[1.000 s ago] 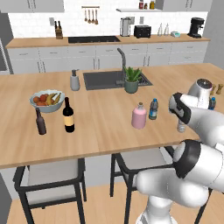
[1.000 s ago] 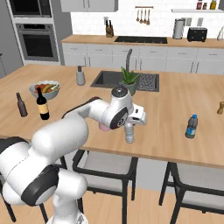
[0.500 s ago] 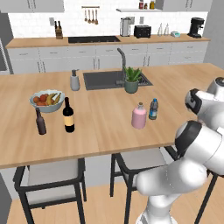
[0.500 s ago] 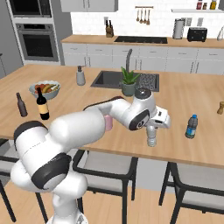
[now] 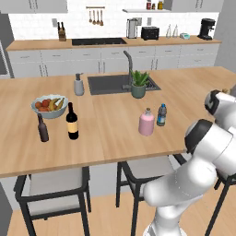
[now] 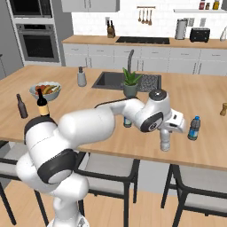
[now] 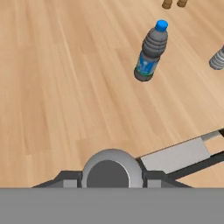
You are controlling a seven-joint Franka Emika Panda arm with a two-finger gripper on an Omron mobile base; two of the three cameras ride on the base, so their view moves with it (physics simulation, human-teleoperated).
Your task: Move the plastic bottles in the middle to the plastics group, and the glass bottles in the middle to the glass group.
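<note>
In the right base view the gripper point(image 6: 165, 133) hangs over the near right part of the wooden island counter point(image 6: 88, 95), with a small clear water bottle point(image 6: 165, 141) standing upright directly under it; the fingers seem to be closed around the bottle's top, though the hand hides the contact itself. In the hand view the round grey cap of that clear bottle point(image 7: 108, 169) sits at the bottom between the two dark finger tips, which press in on it from either side. Just to the right of the gripper in the right base view stands the blue-capped water bottle point(image 6: 193, 128) of the plastics group, upright and apart from the held one; the hand view shows it point(image 7: 150, 52) with a blue label, whose printing is too small to read. Two brown shakers point(image 7: 172, 3) stand beyond it at the top edge of the hand view. In the left base view the squat pink bottle point(image 5: 146, 122) and the grey bottle with a blue cap point(image 5: 161, 115) stand close together in the middle of the island, well apart from the gripper. At the left end are the black wine bottle point(image 5: 72, 122), its yellow label unreadable, and the shorter dark-brown bottle point(image 5: 42, 128), near a fruit bowl point(image 5: 49, 105). A grey soap dispenser point(image 5: 79, 85) and a potted plant point(image 5: 138, 84) stand by the sink point(image 5: 110, 84).
</note>
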